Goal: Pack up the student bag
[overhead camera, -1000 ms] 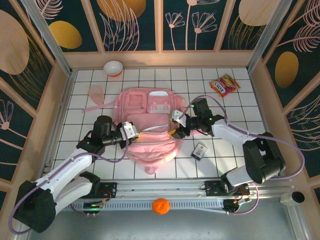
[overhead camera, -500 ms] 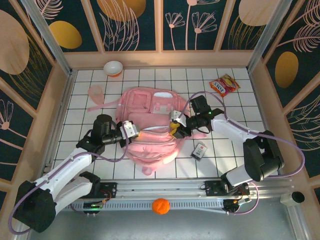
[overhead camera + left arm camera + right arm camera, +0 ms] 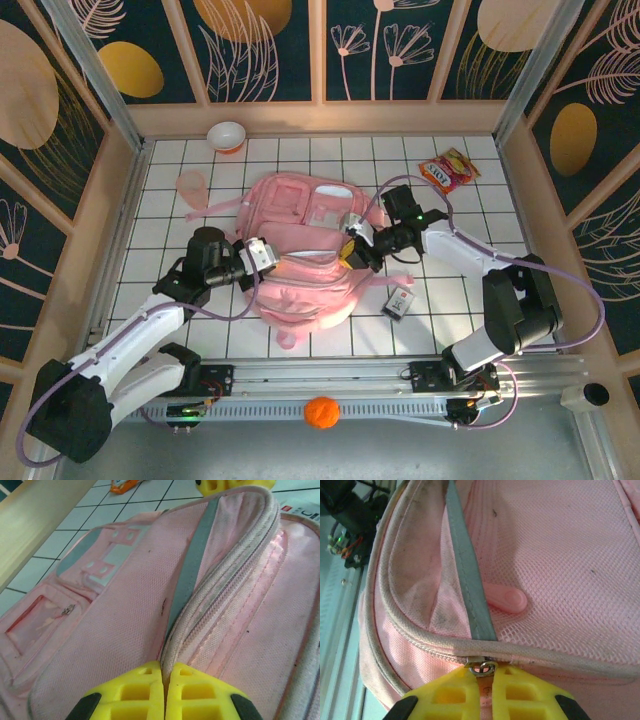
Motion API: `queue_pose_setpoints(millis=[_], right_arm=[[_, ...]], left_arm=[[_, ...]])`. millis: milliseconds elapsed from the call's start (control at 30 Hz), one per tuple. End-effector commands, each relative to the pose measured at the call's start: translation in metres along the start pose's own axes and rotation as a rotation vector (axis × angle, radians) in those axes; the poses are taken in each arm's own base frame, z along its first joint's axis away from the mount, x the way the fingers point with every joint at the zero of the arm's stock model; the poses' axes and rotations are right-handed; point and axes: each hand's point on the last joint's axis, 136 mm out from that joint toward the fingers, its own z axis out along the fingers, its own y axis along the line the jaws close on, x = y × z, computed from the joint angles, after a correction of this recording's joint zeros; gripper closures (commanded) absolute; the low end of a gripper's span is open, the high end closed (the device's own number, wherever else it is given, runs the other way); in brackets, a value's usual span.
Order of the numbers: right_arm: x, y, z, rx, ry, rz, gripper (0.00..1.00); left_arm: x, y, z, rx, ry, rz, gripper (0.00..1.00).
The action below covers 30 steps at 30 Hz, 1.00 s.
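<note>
The student bag, a big soft pink backpack, lies flat mid-table. My left gripper is shut on its left side. In the left wrist view the yellow fingertips pinch the whitish zipper edge of the bag. My right gripper is at the bag's right side. In the right wrist view it is shut on the zipper pull, whose metal ring sits at the pad tips below the white trim of the bag. A second pink pull tab rests on the mesh.
A white bowl and a translucent pink cup stand at the far left. A snack packet lies far right. A small black-and-white pack sits right of the bag. An orange ball rests by the near rail.
My right gripper has closed onto the zipper pull, and the bag has shifted a little with it. The left gripper has kept its pinch.
</note>
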Motion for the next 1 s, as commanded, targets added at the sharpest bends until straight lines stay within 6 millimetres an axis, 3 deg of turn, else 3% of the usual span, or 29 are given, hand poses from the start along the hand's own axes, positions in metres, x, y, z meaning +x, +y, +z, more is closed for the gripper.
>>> queue_pose_setpoints(millis=[0, 167, 400, 633, 833, 967], right_arm=[[-0.036, -0.001, -0.006, -0.003, -0.074, 0.134, 1.0], [-0.048, -0.01, -0.009, 0.06, -0.069, 0.304, 1.0], [-0.056, 0.015, -0.004, 0.047, -0.049, 0.353, 1.0], [-0.068, 0.031, 0.004, 0.053, -0.07, 0.4, 1.0], [-0.088, 0.024, 0.002, 0.098, -0.146, 0.497, 1.0], [-0.09, 0.018, 0.002, 0.122, -0.166, 0.573, 1.0]], left_arm=[[-0.035, 0.042, -0.006, -0.159, -0.063, 0.04, 1.0], [-0.027, 0.067, -0.008, -0.279, 0.013, 0.012, 1.0], [-0.034, 0.088, -0.011, -0.367, 0.01, -0.085, 1.0], [-0.038, 0.083, -0.002, -0.37, -0.001, -0.129, 1.0], [-0.056, 0.07, 0.011, -0.323, -0.05, -0.15, 1.0], [-0.068, 0.068, 0.017, -0.316, -0.078, -0.2, 1.0]])
